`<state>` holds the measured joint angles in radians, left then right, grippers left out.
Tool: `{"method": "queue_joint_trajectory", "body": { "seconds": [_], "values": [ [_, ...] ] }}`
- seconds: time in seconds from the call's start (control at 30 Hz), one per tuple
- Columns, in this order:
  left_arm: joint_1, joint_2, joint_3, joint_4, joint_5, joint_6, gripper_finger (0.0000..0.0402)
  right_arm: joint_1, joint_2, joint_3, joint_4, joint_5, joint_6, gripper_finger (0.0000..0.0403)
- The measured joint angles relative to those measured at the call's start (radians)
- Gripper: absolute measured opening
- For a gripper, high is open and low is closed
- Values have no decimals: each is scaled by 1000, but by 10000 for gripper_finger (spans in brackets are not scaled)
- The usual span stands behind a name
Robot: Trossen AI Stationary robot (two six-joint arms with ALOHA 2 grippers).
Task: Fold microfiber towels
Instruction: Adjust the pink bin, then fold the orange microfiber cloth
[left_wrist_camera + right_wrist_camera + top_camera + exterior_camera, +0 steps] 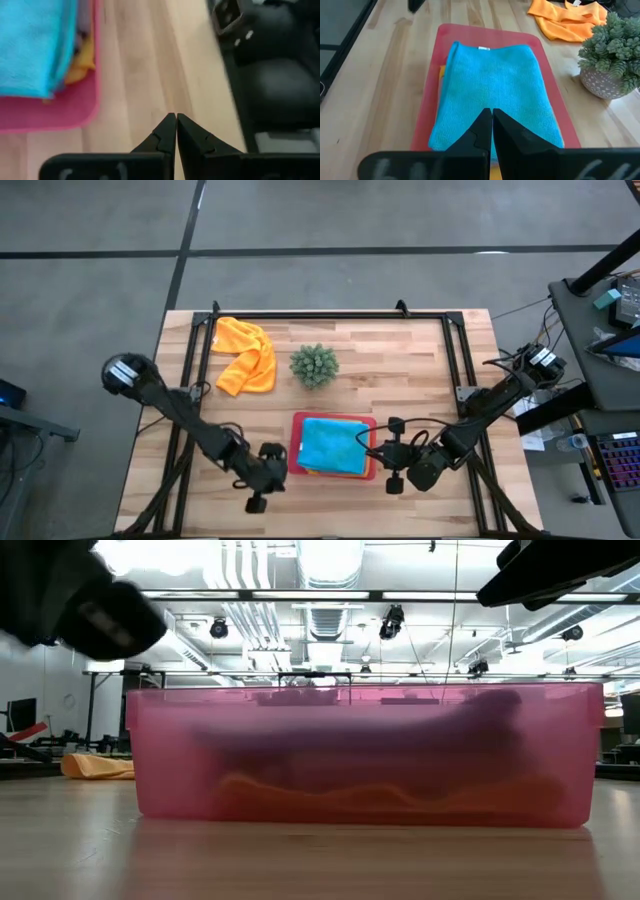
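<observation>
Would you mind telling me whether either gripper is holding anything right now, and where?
Nothing is held: the left gripper and right gripper are both shut and empty.

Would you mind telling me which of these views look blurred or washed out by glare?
Low view: the pink tray fills the frame, soft and out of focus, with ceiling lights glaring above. Left wrist view: the tray corner and light blue towel are blurred. High and right wrist views look evenly lit.
</observation>
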<state>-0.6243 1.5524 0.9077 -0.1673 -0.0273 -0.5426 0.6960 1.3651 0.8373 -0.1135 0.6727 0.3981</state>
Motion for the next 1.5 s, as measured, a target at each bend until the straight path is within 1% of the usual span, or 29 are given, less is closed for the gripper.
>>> {"method": "queue_joint_trajectory", "body": {
  "seconds": [0.07, 0.17, 0.23, 0.33, 0.37, 0.4, 0.43, 0.5, 0.6, 0.7, 0.87, 1.0, 1.07, 1.2, 1.3, 1.4, 1.5],
  "values": [
    [-3, 35, 5, -2, -21, 0, 0, 0, 0, 1, 0, 0, -1, 9],
    [11, 68, 10, -1, -136, 10, 0, 0, 0, 1, 0, 0, 1, 9],
    [27, 77, 10, -2, -268, 54, 0, 0, 0, 1, 0, 0, 1, 9],
    [71, 78, 13, -2, -524, 110, 0, 0, 0, 1, 1, 0, 0, 9],
    [89, 76, 21, -2, -571, 127, 0, 0, 0, 1, 1, 0, 0, 9],
    [104, 68, 29, 1, -583, 153, 0, 0, 0, 1, 1, 0, 1, 9],
    [114, 55, 36, 0, -580, 185, 0, 0, 0, 1, 0, 0, 1, 9],
    [120, 23, 48, 2, -539, 245, 0, 0, 0, 1, 1, 0, 2, 9],
    [116, -18, 55, -1, -520, 289, 0, -3, 0, -1, 3, 1, 2, 9],
    [110, -63, 49, -7, -502, 294, 0, -6, 0, -12, 23, 5, 2, 9],
    [105, -102, 37, -11, -486, 296, 0, -15, 0, -51, 164, 5, -32, 9],
    [114, -128, 36, -140, -495, 285, 0, -16, 0, -57, 187, 3, -81, 9],
    [127, -135, 36, -230, -507, 249, 0, -16, 0, -57, 195, 3, -112, 9],
    [192, -151, 42, -403, -514, 140, 0, -16, 0, -57, 202, 5, -151, 9],
    [249, -152, 35, -538, -478, 114, 0, -16, 0, -57, 202, 9, -170, 9],
    [311, -151, 20, -622, -437, 158, 0, -16, 0, -57, 201, 9, -183, 9],
    [375, -149, 2, -635, -395, 252, 0, -16, 0, -57, 201, 10, -188, 9]
  ]
}}
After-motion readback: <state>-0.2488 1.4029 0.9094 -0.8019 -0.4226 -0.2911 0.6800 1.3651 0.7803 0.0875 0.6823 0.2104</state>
